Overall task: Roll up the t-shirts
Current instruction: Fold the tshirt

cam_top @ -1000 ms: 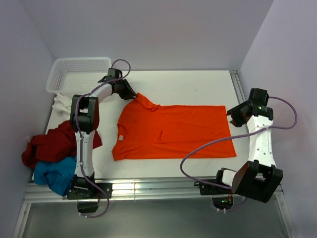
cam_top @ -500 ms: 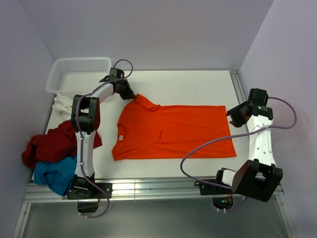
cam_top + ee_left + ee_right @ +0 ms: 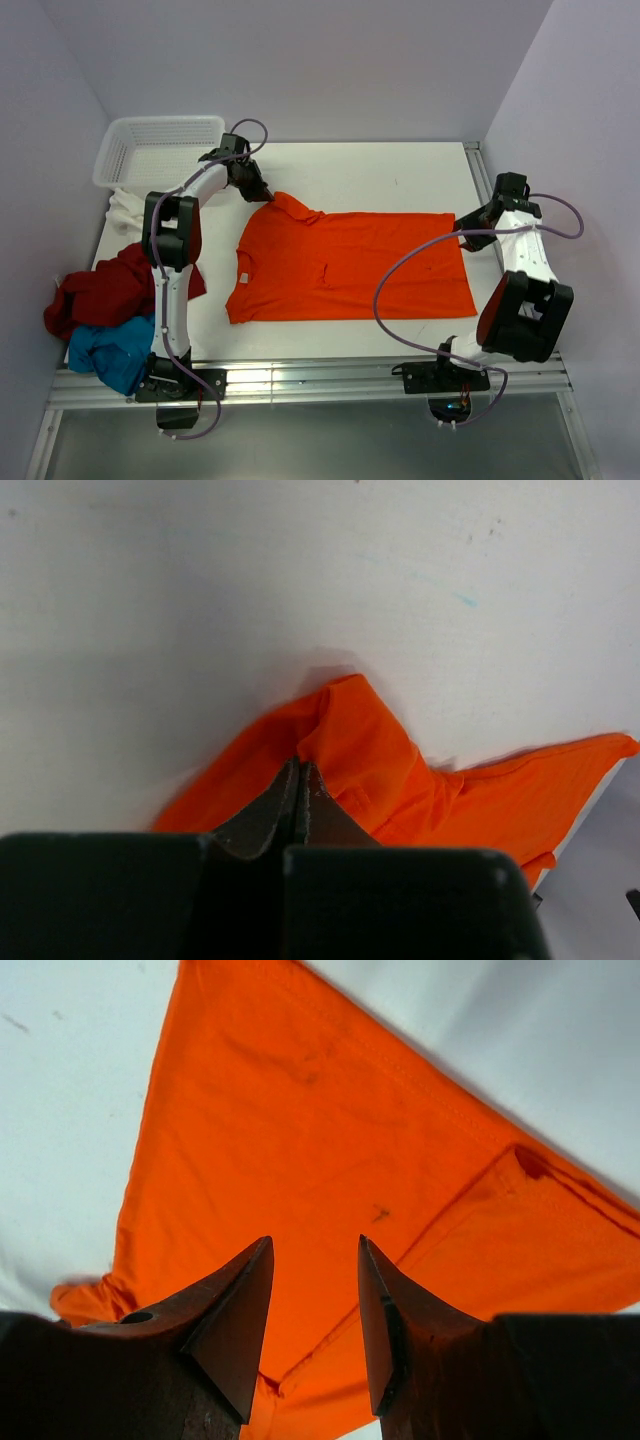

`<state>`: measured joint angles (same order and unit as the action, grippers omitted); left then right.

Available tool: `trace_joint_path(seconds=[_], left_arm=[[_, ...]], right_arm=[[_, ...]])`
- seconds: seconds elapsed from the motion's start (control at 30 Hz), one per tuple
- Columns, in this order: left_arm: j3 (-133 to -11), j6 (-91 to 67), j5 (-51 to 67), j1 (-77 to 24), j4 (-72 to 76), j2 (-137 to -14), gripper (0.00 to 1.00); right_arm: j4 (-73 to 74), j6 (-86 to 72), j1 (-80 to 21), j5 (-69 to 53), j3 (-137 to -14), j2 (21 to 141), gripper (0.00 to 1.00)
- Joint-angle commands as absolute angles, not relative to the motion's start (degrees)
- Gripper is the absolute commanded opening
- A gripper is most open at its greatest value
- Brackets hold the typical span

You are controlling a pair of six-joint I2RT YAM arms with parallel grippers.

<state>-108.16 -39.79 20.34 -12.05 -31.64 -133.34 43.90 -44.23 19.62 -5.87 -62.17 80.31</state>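
Observation:
The orange t-shirt (image 3: 350, 265) lies spread flat on the white table, collar end to the left. My left gripper (image 3: 264, 193) is at its far left corner. In the left wrist view that gripper (image 3: 300, 768) is shut, pinching a raised fold of the orange t-shirt (image 3: 370, 750). My right gripper (image 3: 466, 224) hovers at the shirt's far right corner. Its jaws (image 3: 315, 1242) stand open over the orange t-shirt (image 3: 300, 1130), with only cloth showing between them. A dark red t-shirt (image 3: 110, 288), a blue t-shirt (image 3: 108, 352) and a white t-shirt (image 3: 125, 208) lie heaped at the left edge.
A white mesh basket (image 3: 150, 150) stands at the far left corner of the table. A metal rail (image 3: 480, 180) runs along the right edge, close to the right arm. Walls close in on the left, back and right.
My left gripper has shut on the orange shirt's far left corner. The right arm has swung its elbow toward the back, and its gripper stays over the far right corner.

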Motion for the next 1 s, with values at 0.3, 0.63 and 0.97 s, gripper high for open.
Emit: trace_joint_path(seconds=[0.3, 0.63, 0.97], left_arm=[[-106.4, -39.5, 24.8, -12.4, -36.5, -123.2, 0.0], [-106.5, -38.7, 26.5, -12.5, -38.3, -121.6, 0.0], [-105.2, -37.9, 27.2, -12.5, -39.9, -119.9, 0.0]], right_arm=[[39.7, -44.1, 19.2, -5.0, -75.4, 97.6, 0.47], [41.1, -47.6, 19.5, -6.6, -85.5, 109.0, 0.47], [42.4, -51.0, 19.5, -7.0, -91.1, 115.9, 0.47]])
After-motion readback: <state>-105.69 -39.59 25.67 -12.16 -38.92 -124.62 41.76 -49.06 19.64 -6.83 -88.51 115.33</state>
